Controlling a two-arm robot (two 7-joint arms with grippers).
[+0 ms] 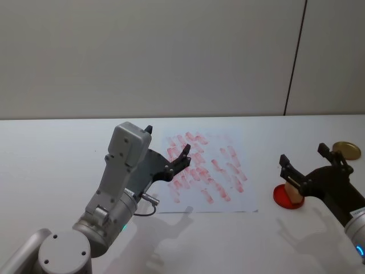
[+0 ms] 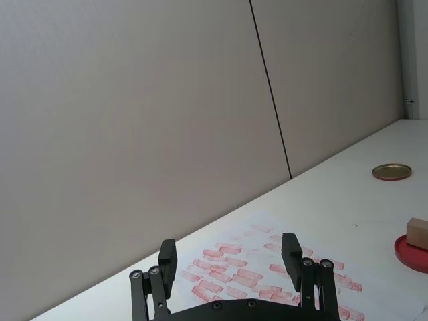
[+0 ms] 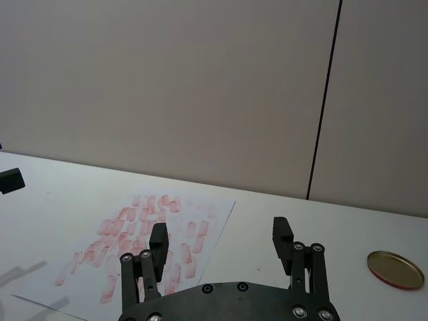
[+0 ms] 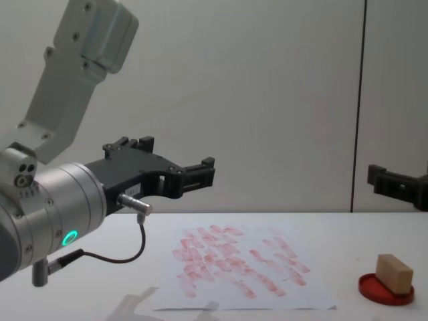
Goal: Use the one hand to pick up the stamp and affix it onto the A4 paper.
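Observation:
The stamp [image 1: 293, 192], a small tan wooden block, stands on a flat red round ink pad [image 1: 283, 200] to the right of the A4 paper [image 1: 206, 171]. The chest view shows the stamp [image 4: 393, 273] on the pad [image 4: 374, 289], and it appears at the edge of the left wrist view [image 2: 418, 233]. The white sheet [image 4: 234, 267] is covered with rows of red marks. My right gripper [image 1: 303, 156] hangs open and empty, well above the stamp. My left gripper [image 1: 167, 141] is also open and empty, held high over the paper's left part, with a cable dangling below its wrist.
A round gold lid [image 1: 346, 150] lies on the white table at the far right, behind the ink pad. It also appears in the left wrist view [image 2: 391, 172] and the right wrist view [image 3: 396, 269]. A plain wall stands close behind the table.

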